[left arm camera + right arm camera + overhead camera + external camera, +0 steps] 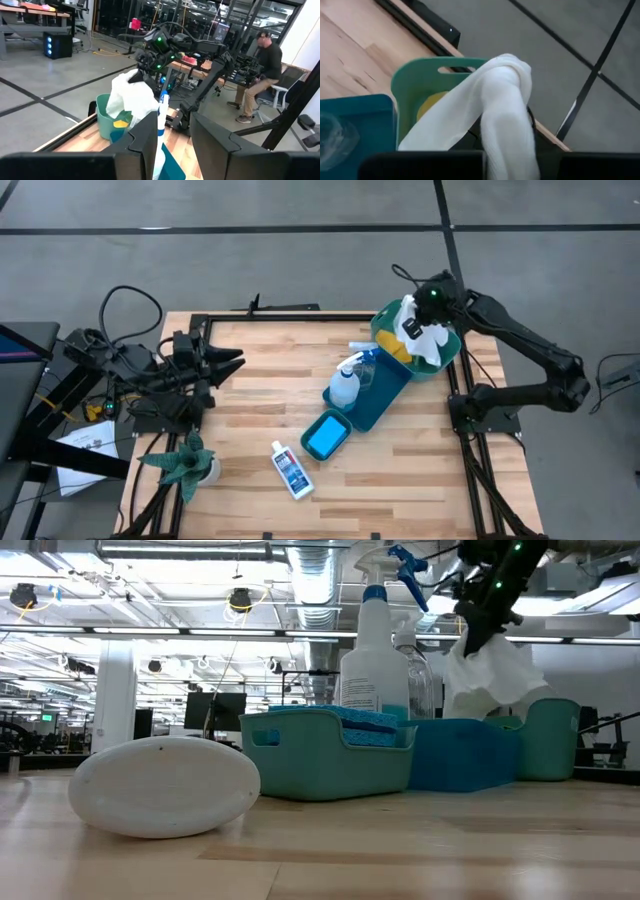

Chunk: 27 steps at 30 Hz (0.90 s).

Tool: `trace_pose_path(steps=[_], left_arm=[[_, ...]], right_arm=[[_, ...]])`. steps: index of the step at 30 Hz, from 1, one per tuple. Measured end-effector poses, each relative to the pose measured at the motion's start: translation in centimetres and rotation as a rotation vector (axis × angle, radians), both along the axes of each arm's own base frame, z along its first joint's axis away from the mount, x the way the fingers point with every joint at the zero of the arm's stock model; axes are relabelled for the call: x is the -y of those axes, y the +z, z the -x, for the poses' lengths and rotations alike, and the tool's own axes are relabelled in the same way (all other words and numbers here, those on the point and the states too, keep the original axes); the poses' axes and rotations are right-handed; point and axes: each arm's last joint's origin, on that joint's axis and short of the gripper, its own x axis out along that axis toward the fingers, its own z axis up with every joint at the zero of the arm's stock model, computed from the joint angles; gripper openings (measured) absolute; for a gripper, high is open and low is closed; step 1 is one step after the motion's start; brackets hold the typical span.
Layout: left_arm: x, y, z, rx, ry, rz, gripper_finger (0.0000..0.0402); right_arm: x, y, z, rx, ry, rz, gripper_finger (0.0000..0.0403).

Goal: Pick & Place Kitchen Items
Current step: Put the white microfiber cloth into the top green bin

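One gripper, the right gripper [418, 318], pinches the white cloth [428, 335] and holds it up over the green bin [446, 365], while the left gripper [232, 362] waits partly open far away.

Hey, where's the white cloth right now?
The white cloth hangs from the shut right gripper over the green bin at the table's far right in the high view, beside the yellow pad.

A white cloth [428, 332] hangs over a green bin [448, 360], beside a blue tray [385, 395] on the pale striped wood counter [260, 390].
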Motion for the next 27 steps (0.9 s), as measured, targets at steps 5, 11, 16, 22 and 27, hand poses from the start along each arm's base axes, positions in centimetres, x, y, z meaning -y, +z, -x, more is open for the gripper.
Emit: trace_pose_path(steps=[5,11,16,22,27], left_arm=[[0.1,-0.1,-0.2,-0.003,0.000,0.002,0.0110],[0.1,-0.1,-0.3,-0.004,0.000,0.003,0.0110],[0.1,-0.1,-0.3,-0.004,0.000,0.004,0.0110],[0.1,-0.1,-0.3,-0.005,0.004,0.002,0.0110],[0.0,-0.1,-0.2,-0.004,0.029,0.000,0.0110]], right_arm=[[0.6,-1.2,-0.7,-0.055,0.004,-0.059,0.0009],[0.9,-2.8,-1.2,-0.072,0.022,-0.108,0.0009],[0.7,-5.3,-0.7,-0.106,0.013,-0.175,0.0009],[0.7,-7.3,-0.3,-0.098,-0.034,-0.208,0.0009],[1.1,-7.6,-0.5,-0.046,-0.065,-0.174,0.0009]])
